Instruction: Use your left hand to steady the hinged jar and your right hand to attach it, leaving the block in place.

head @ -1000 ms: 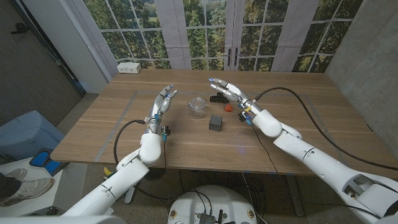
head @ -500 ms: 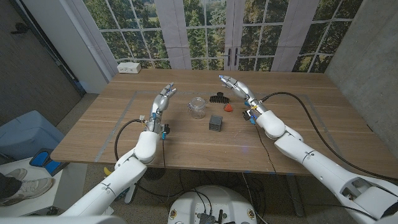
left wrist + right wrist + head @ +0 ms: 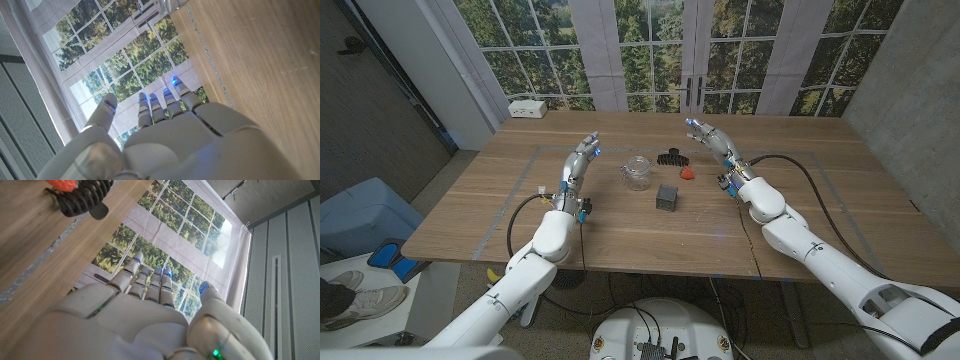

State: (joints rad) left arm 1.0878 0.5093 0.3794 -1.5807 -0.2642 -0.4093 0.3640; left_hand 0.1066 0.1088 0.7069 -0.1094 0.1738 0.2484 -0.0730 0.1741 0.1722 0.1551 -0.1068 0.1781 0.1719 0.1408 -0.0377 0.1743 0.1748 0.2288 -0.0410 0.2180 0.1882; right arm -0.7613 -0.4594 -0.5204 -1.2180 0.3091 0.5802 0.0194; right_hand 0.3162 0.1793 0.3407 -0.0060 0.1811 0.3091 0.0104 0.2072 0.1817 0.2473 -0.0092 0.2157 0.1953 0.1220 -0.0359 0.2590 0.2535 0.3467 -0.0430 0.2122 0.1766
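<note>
Black clip (image 3: 672,156), red piece (image 3: 687,172), dark block (image 3: 667,197)

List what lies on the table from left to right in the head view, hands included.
white power strip → left hand → glass jar → dark block → small red thing → right hand

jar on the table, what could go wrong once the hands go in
The jar stands free, neither open hand touching it; a push from the right hand before the left hand steadies it could tip it. The block sits near the jar, so a low reach might shift it.
</note>
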